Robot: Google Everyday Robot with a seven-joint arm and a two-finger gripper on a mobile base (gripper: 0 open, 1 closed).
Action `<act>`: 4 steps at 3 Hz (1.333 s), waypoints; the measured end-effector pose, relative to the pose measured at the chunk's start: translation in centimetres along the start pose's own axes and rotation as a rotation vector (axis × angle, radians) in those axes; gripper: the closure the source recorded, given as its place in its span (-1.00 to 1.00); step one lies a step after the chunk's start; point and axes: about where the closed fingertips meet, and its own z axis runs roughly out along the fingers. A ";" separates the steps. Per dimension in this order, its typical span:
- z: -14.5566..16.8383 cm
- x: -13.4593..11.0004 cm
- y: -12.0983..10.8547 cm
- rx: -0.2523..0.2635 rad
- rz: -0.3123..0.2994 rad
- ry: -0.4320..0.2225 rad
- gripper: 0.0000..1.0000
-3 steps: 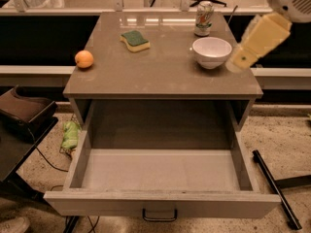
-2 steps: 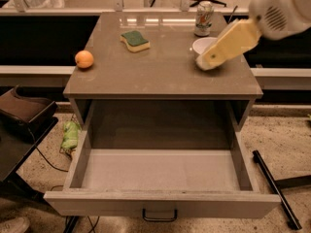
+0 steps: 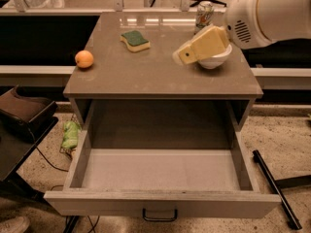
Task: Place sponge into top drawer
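Observation:
The sponge (image 3: 135, 40), yellow with a dark green top, lies flat on the back middle of the cabinet's countertop (image 3: 146, 76). Below the countertop the top drawer (image 3: 160, 201) is pulled fully out toward the camera, its inside bare and its dark pull handle (image 3: 159, 215) at the front centre. My gripper (image 3: 181, 56), a tan piece on the end of the white arm (image 3: 262, 13), hangs over the right half of the countertop. It points left toward the sponge and stands well apart from it. It covers part of the white bowl.
A white bowl (image 3: 217, 60) and a drink can (image 3: 204, 13) stand at the countertop's back right. An orange (image 3: 84, 58) sits at the left edge. On the floor lie a green cloth (image 3: 71, 134) at left and a black rod (image 3: 274, 188) at right. A dark seat (image 3: 24, 113) stands left.
The arm has swung left from the countertop's right edge, so the gripper now hangs in front of the white bowl, nearer the sponge. Nothing else moved.

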 end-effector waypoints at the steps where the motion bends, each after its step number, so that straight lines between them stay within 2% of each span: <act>1: 0.1 -0.1 0.0 -0.001 0.000 -0.004 -1.00; 2: 2.5 -1.1 0.2 -0.014 0.019 -0.062 -1.00; 3: 8.1 -3.8 -0.1 -0.034 0.037 -0.170 -1.00; 4: 17.3 -7.9 -1.1 -0.055 0.047 -0.300 -1.00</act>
